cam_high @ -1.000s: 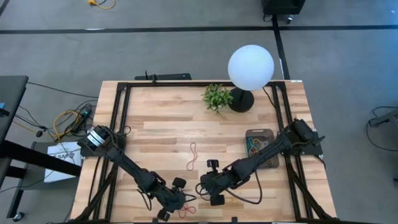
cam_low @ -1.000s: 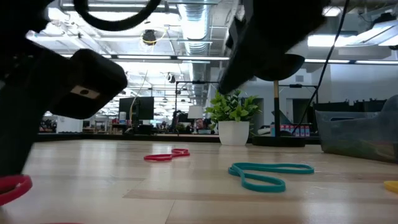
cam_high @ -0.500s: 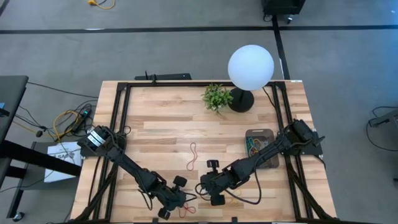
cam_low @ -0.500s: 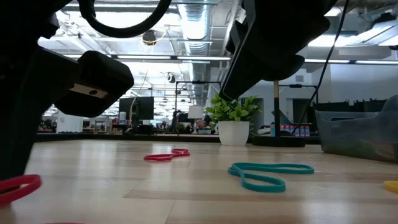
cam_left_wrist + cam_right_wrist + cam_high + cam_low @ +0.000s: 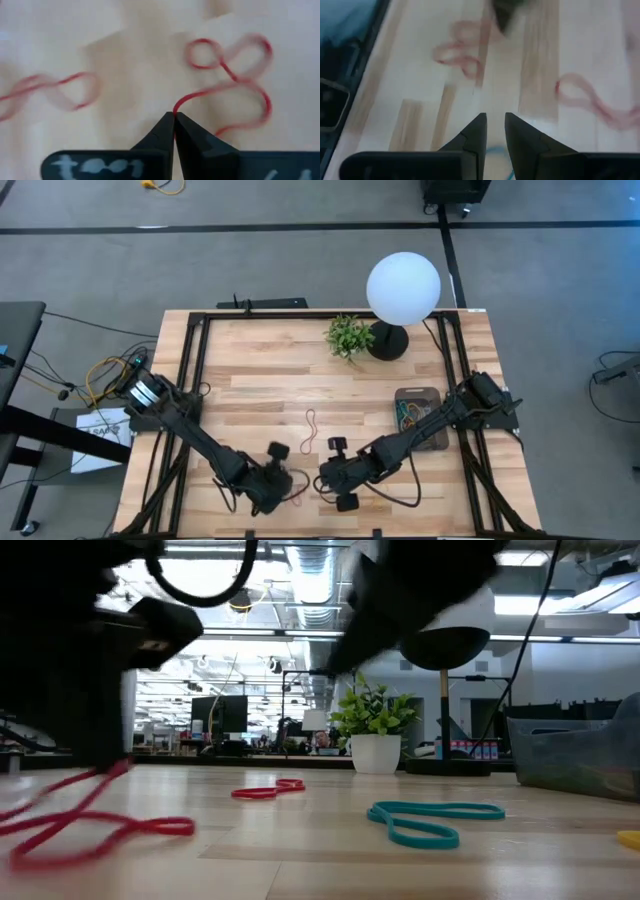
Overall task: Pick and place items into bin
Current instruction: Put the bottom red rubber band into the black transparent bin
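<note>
The left pincer [image 5: 174, 131] has its tips pressed together on a red band [image 5: 235, 87], which trails off ahead of the tips in loose loops and, in the low view, slopes up from the table [image 5: 260, 380] toward that arm, so the pick looks freshly made but the carry has not started. The bin [image 5: 421, 416] lies well off from this pincer, past the right arm and up against the table's right side rail, and coloured bands already show inside it, so part of the job seems done. Still loose on the table are a second red band [image 5: 310, 430] just beyond both pincers toward the table's middle, a teal band [image 5: 435, 819] lying flat close to the right pincer, and a bit of yellow [image 5: 630, 838] at the low view's edge. The right pincer [image 5: 494, 129] hovers low just beside the left one, its tips parted by a narrow gap with nothing between them. Judging from this, several picks remain, beginning with delivery of the band now gripped.
</note>
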Robot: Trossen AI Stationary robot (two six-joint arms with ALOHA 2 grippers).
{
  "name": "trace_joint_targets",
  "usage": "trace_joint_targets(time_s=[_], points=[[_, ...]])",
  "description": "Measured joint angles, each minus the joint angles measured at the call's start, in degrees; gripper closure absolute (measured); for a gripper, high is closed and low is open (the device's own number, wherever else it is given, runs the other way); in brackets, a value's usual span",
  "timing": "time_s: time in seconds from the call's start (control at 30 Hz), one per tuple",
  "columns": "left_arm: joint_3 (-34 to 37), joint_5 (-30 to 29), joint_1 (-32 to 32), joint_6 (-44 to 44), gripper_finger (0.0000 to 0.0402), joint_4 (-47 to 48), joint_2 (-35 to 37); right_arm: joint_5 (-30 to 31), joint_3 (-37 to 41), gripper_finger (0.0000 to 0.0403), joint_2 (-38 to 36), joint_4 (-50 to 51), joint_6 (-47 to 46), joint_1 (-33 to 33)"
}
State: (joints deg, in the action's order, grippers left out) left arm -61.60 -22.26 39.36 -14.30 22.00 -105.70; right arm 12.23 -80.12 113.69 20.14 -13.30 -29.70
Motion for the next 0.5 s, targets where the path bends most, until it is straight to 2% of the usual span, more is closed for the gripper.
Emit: trace_joint_targets(time_s=[0.1,0.23,0.33,0.5], points=[[0.0,-7.0,0.0,-2.6,0.0401,2.2,0.5,3.5,0.0,0.0339,0.0,-6.5,4.5,1.1],[0.0,-8.2,0.0,-2.7,0.0401,1.5,0.5,5.8,-0.1,0.0339,0.0,-12.4,5.5,3.9],[0.0,-10.7,0.0,-2.6,0.0401,1.2,0.5,5.9,-0.1,0.0339,0.0,-12.2,3.7,5.9],[0.0,-18.9,0.1,-1.5,0.0401,1.6,0.5,5.2,0.0,0.0339,2.2,-9.8,1.3,7.3]])
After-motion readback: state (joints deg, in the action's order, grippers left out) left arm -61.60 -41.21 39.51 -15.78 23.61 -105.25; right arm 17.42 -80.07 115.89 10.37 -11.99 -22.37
